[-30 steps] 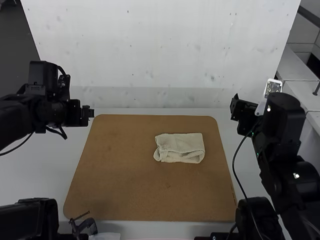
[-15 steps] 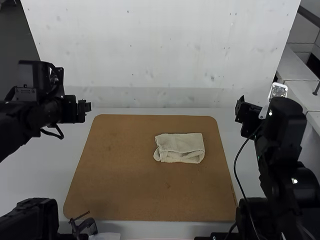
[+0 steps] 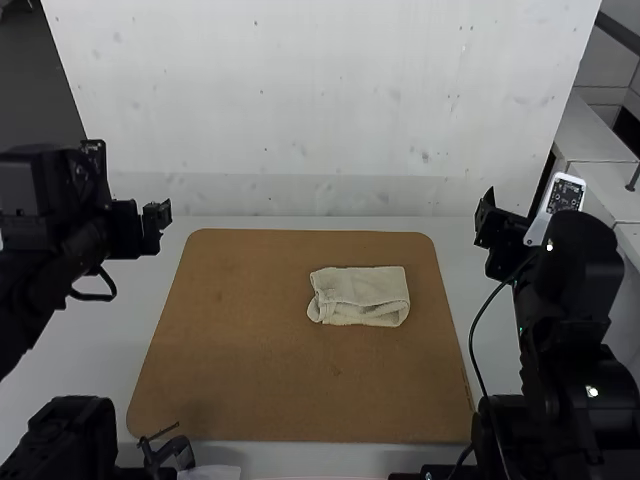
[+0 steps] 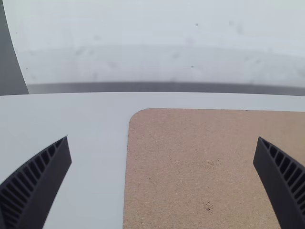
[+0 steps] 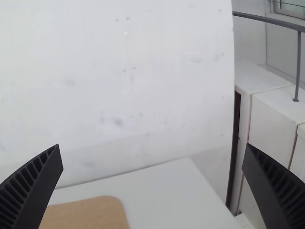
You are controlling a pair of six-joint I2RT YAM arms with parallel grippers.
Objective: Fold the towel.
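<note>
The cream towel (image 3: 360, 296) lies on the brown board, right of its middle, folded into a small, roughly rectangular bundle with a rounded loop of cloth at its left end. My left gripper (image 3: 157, 222) is past the board's left edge in the high view, well away from the towel. In the left wrist view the left gripper (image 4: 163, 152) has its fingers wide apart with nothing between them. My right gripper (image 3: 482, 218) stands off the board's far right corner, apart from the towel. The right gripper (image 5: 151, 157) is open and holds nothing in the right wrist view.
The brown board (image 3: 250, 350) covers the middle of the white table (image 3: 500, 350). A white upright panel (image 3: 320, 100) rises behind the table's far edge. A small dark clamp-like item (image 3: 170, 452) is at the near left, below the board.
The left arm has drawn back leftward, its gripper shifting farther from the board. The right gripper has shifted slightly right. The towel lies unchanged.
</note>
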